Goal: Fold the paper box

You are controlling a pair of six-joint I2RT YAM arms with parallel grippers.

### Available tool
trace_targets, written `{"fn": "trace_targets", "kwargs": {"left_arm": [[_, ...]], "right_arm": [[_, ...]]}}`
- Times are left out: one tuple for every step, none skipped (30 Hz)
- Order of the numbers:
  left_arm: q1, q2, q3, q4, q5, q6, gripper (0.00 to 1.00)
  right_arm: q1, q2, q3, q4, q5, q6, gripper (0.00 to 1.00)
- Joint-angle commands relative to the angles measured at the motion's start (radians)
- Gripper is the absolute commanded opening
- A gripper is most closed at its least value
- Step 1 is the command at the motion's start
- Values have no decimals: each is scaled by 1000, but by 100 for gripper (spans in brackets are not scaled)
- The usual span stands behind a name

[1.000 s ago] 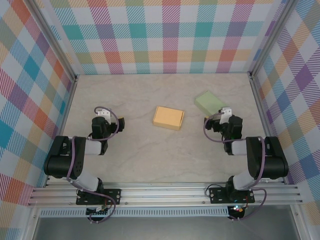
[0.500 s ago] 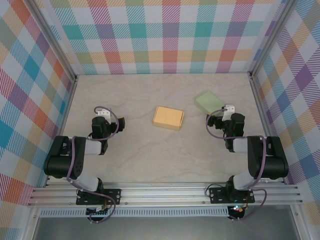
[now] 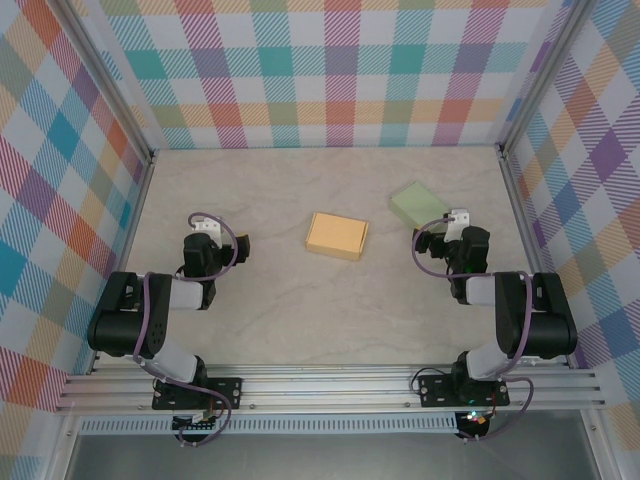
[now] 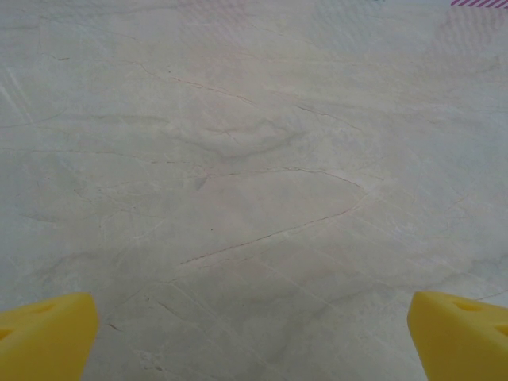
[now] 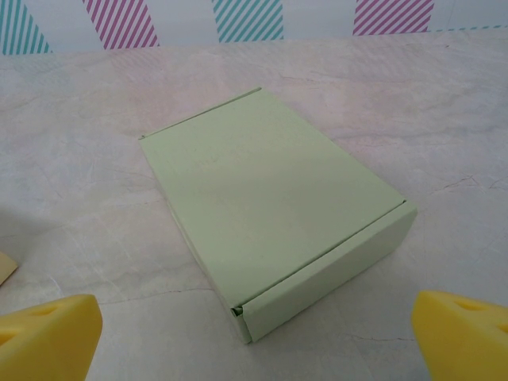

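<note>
Boxes free on the desk (image 3: 300, 320)
Green paper box (image 5: 270, 206) lies just ahead of open right tool (image 5: 254, 359); orange paper box (image 3: 337, 235) well apart from open left tool (image 4: 254, 341).

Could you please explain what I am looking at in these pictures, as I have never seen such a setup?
These are two small robot arms bolted at the near edge of a marble-patterned table, walled in by checked panels. The wide picture comes from a fixed camera above and behind them. The other two come from cameras on the wrists; the yellow shapes in the bottom corners are each gripper's own fingertips. The left gripper looks at bare table. The right gripper faces a pale green paper box, closed and lying flat. A tan paper box lies near the middle of the table. Both grippers are open and hold nothing.
</note>
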Motion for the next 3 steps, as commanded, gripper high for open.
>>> {"fn": "trace_targets", "kwargs": {"left_arm": [[10,6,20,-6,11,-9,100],[12,6,20,-6,11,-10,100],[12,5,19,-5,12,-9,100]], "right_arm": [[-2,8,5,-2,-22,12,100],[-2,8,5,-2,-22,12,100],[-2,8,5,-1,-22,12,100]]}}
